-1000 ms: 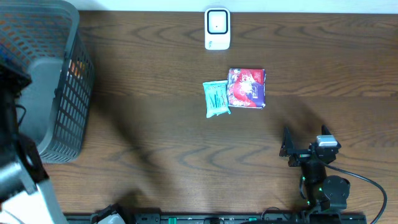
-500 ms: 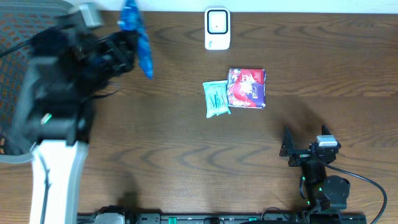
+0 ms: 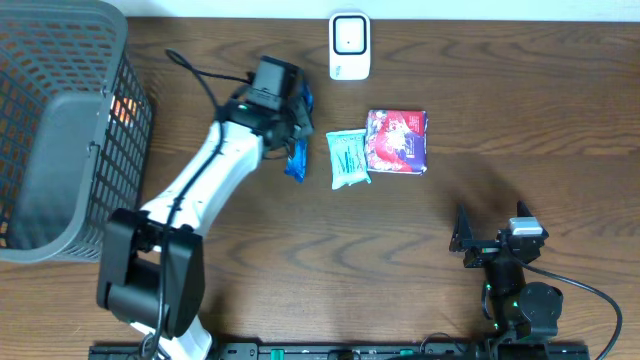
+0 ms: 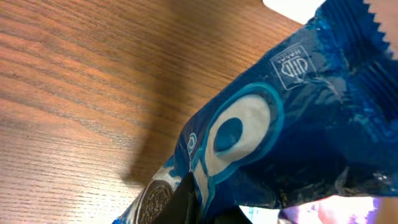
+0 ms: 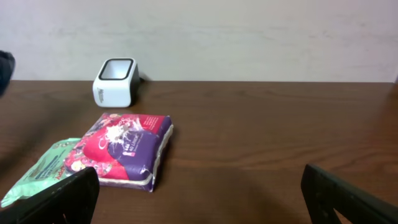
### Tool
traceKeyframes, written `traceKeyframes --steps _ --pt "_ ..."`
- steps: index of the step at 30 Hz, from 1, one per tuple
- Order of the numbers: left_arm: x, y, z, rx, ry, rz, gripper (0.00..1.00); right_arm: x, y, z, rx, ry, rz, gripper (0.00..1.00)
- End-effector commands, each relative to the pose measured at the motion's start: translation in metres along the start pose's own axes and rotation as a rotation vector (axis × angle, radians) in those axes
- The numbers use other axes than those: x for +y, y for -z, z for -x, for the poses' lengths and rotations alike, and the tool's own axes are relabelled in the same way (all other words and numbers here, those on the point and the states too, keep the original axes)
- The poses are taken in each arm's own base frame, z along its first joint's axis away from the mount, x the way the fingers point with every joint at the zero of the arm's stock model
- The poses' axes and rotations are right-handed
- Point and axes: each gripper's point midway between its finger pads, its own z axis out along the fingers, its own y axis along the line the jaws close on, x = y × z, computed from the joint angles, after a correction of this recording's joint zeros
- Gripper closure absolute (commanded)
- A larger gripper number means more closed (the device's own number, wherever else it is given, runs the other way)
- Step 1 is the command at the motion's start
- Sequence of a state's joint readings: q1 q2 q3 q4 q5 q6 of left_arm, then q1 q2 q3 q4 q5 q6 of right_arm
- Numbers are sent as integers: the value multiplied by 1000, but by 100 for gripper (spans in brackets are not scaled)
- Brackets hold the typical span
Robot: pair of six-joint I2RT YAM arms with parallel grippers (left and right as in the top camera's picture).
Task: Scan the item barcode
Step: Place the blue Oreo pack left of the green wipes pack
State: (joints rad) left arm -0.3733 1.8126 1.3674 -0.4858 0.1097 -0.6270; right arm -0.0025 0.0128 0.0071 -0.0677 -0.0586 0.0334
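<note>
Two arms are set at a brown wooden worktop (image 3: 300, 265), and a small white barcode scanner (image 3: 349, 45) stands at its far edge. A blue plastic snack packet (image 3: 296, 155), printed with a white oval and a dark biscuit, is pinched by the left hand (image 3: 289, 122), whose fingers are pressed together on it. The packet is held to the left of the scanner and nearer the robot, apart from it. Whether its lower end touches the worktop cannot be told.

On the robot's side of the scanner, a pale green flat packet (image 3: 347, 158) and a red and purple packet (image 3: 397, 141) lie side by side, touching. The right hand (image 3: 460, 238) is kept well to the right of the scanner, close to the robot, its fingers spread wide around nothing. A grey mesh basket (image 3: 95, 190) is placed far to the scanner's left.
</note>
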Motion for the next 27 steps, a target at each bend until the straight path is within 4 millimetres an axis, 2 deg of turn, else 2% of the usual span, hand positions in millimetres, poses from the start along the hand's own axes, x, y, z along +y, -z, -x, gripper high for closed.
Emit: traceKeyframes --steps 1,6,7,9,11,12,13,14,17,19,22,24,25,26,27 --pt "-3 -1 7 -116 -28 103 93 2 0 -1 2 5 8 1" --pt "0 -21 1 -166 -28 182 93 2 0 -1 3 5 8 1" --pt "2 -30 -5 -144 -29 196 86 2 0 -1 3 5 8 1" --pt "7 -37 -9 -130 -33 214 65 2 0 -1 2 5 8 1" --pt "6 -36 -8 -130 -59 214 34 2 0 -1 3 5 8 1" --pt "4 -34 -7 -134 -71 210 29 2 0 -1 3 5 8 1" --pt "1 -30 -3 -142 -90 202 20 2 0 -1 2 5 8 1" --pt "-5 -22 2 -157 -114 186 17 2 0 -1 3 5 8 1" --pt "-28 19 28 -245 -169 116 17 2 0 -1 3 5 8 1" --pt "-41 65 57 -345 -203 60 19 2 0 -1 3 5 8 1" --pt "-37 134 99 -498 -203 19 23 2 0 -1 3 5 8 1" --pt "-17 181 127 -606 -188 26 23 2 0 -1 3 5 8 1" --pt "7 219 149 -702 -147 46 23 2 0 -1 3 5 8 1" --pt "26 243 162 -764 -109 63 23 2 0 -1 3 5 8 1" --pt "59 278 179 -855 -41 101 23 2 0 -1 3 5 8 1"
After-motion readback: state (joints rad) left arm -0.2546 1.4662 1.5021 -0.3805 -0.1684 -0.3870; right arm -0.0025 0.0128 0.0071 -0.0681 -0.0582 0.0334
